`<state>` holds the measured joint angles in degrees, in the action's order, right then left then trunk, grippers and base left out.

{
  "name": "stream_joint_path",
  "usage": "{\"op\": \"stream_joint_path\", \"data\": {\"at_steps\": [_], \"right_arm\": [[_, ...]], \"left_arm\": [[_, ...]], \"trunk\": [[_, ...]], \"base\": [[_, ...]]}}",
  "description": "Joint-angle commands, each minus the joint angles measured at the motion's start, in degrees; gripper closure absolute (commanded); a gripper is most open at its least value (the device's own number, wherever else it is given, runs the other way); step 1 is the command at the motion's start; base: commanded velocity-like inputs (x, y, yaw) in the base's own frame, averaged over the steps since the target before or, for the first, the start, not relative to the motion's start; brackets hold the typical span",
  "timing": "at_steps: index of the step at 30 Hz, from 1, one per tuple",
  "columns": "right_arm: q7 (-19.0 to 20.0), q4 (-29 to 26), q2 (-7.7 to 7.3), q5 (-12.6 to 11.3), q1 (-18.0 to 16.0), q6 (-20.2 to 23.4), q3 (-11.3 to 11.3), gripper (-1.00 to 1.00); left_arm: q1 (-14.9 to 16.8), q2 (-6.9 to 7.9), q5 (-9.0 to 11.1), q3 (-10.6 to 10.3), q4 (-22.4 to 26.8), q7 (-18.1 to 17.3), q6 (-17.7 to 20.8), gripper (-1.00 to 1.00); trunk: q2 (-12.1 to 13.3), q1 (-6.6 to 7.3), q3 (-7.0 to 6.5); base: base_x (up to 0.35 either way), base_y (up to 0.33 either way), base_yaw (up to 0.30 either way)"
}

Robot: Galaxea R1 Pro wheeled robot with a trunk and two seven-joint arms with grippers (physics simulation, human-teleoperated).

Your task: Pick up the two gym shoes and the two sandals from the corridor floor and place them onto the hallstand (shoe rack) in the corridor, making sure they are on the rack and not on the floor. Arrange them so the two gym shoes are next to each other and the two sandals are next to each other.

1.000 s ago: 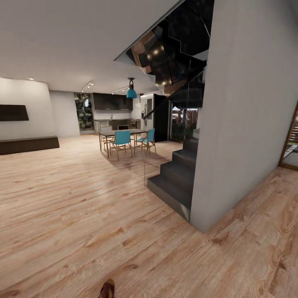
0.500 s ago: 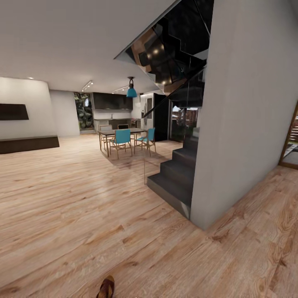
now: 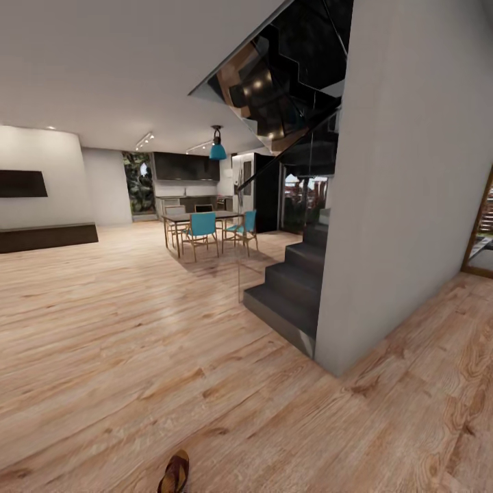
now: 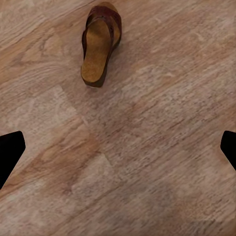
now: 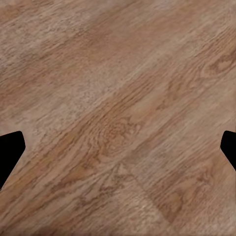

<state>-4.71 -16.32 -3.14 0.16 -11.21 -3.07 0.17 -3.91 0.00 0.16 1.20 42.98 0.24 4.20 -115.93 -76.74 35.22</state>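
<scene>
One dark brown sandal (image 3: 175, 472) lies on the light wood corridor floor (image 3: 123, 356) at the very bottom edge of the head view, partly cut off. The same sandal (image 4: 100, 44) shows whole in the left wrist view, sole down with its tan footbed up, lying ahead of my left gripper (image 4: 118, 150). That gripper is open, its dark fingertips (image 4: 9, 152) far apart with only floor planks between them. My right gripper (image 5: 118, 150) is open too, over bare floor (image 5: 118, 113). The gym shoes, the second sandal and the hallstand are out of view.
A grey wall block (image 3: 397, 171) with dark stairs (image 3: 291, 287) stands ahead to the right. A dining table with teal chairs (image 3: 205, 233) stands farther back. A long dark low bench (image 3: 44, 238) runs along the left wall. Open floor spreads to the left.
The whole view has shifted slightly, so the camera moved: the sandal at the bottom edge shows a little more than a second ago. Nothing was picked up or let go.
</scene>
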Motion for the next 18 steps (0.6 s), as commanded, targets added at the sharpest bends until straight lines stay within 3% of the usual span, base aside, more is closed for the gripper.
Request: {"op": "stream_joint_path", "data": {"at_steps": [1, 11, 18], "right_arm": [[-0.13, 0.28, 0.01, 0.01, -0.04, -0.18, 0.04, -1.00], [-0.13, 2.43, 0.06, 0.01, -0.04, -0.62, 0.12, -1.00], [-0.13, 2.70, 0.06, 0.01, -0.04, -3.34, 0.10, -1.00]], "left_arm": [[-0.03, 0.00, 0.02, 0.02, 0.18, 0.02, 0.38, -1.00], [-0.04, 0.03, 0.02, 0.03, 0.18, 0.02, 0.38, -1.00], [-0.04, 0.04, 0.02, 0.03, 0.18, 0.02, 0.38, -1.00]], "trunk": [[-0.44, -0.22, 0.23], [-4.45, -2.42, 2.03], [-7.26, -3.96, 3.29]], "base": [[0.000, 0.000, 0.000], [0.000, 0.000, 0.000], [0.000, 0.000, 0.000]]}}
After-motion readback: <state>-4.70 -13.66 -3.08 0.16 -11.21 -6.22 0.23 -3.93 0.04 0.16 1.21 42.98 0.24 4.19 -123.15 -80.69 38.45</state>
